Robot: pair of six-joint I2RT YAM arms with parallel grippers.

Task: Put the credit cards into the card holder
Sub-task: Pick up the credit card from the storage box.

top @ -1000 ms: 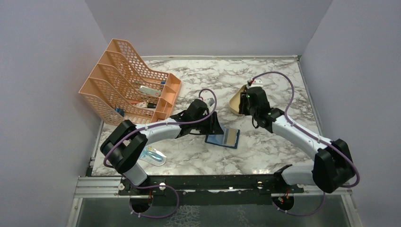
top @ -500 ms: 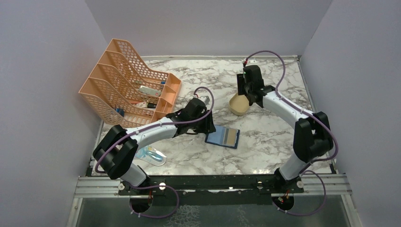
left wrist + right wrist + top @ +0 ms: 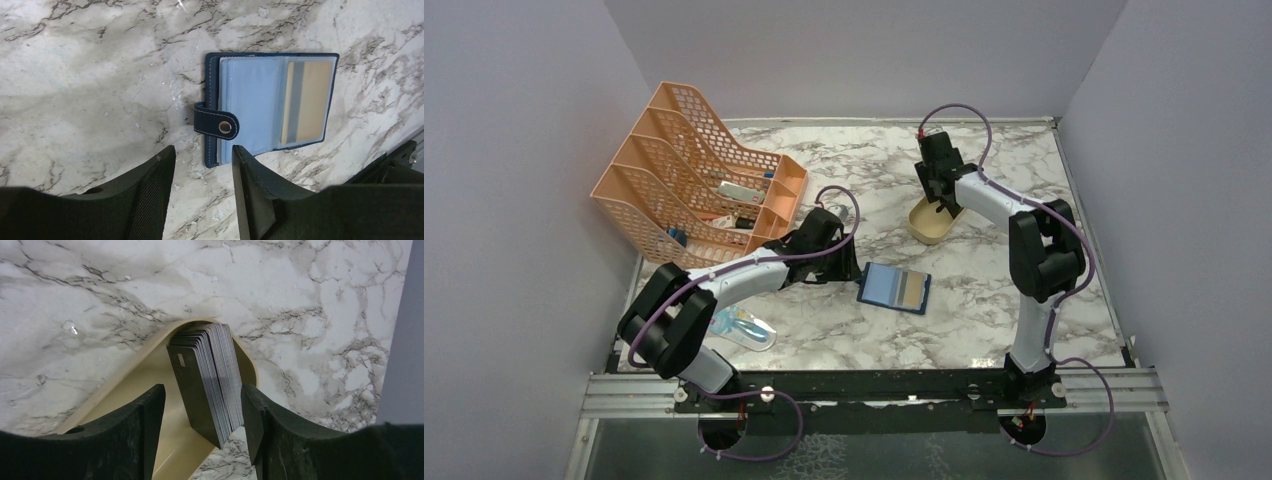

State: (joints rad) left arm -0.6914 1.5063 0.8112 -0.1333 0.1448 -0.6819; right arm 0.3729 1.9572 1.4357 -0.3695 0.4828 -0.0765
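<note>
- While the right gripper [image 3: 202, 390] stands over the tray [image 3: 142, 367], its jaws are spread to either side of the card stack [image 3: 200, 352] and pinch nothing. The cards stand on edge and lean against the tray's far wall.
- Risk 1: the spread jaws take in the whole stack. Closing here may lift several cards at once, or fan and spill them, whereas one pocket wants one card.
- Risk 2: the cards look thin and slick. A pinch near a corner may let a card swivel or slip out on the way to the holder.
- Risk 3: the tray appears light and nothing holds it. A finger catching its rim may tip or shove it.
- Left gripper [image 3: 202, 155]: the jaws are spread and empty at the strap-side corner of the holder [image 3: 250, 100]. Whether they touch it cannot be told.
- Risk 4: nothing pins the holder. A card pushed at a pocket may slide it over the table [image 3: 75, 75], or catch on the sleeve's lip and buckle.
- Count, task things:
  - holder: one, lying open between the arms
  - gold card [image 3: 307, 102]: one, already in the pocket farther from the strap
  - cards in the tray: a dense stack, with edges too fine to count
- Count, other things:
  - tray: one
  - grippers: two
  - rack [image 3: 694, 190]: one, well apart from the holder
  - packet [image 3: 742, 328]: one, well apart from the holder
</note>
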